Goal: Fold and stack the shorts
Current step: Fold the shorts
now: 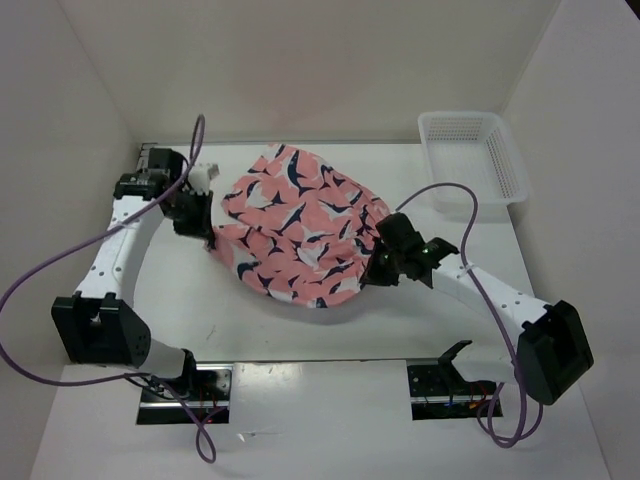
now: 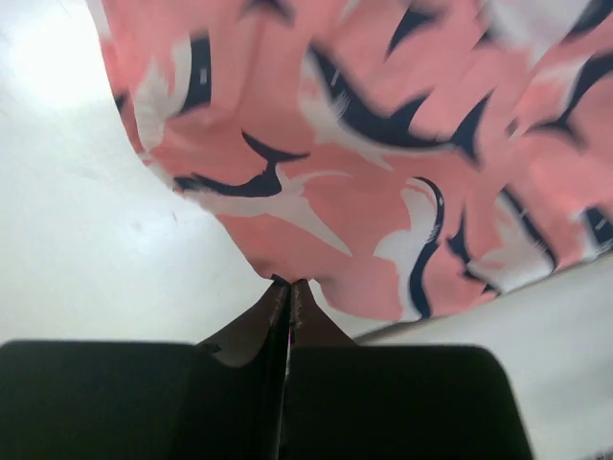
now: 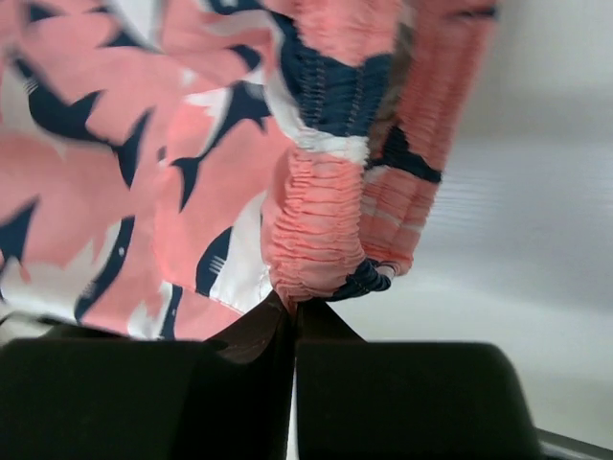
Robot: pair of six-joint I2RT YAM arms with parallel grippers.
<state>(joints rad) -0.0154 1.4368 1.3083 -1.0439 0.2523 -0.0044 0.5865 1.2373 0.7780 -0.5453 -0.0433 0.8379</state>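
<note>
left tool [image 1: 210, 238]: at the left side of the desk [image 1: 330, 335], jaws pressed tight together on the left edge of the shorts [image 1: 300, 230]; its wrist camera shows the fabric edge meeting the closed tips.
shorts: salmon-pink fabric with navy and white shark shapes, lying rumpled at the middle of the desk, between the two arms.
right tool [image 1: 374, 270]: at the right edge of the shorts, jaws pinched together on the gathered elastic waistband.
basket [image 1: 500, 150]: white plastic mesh, at the far right corner of the desk, apart from the shorts.
</note>
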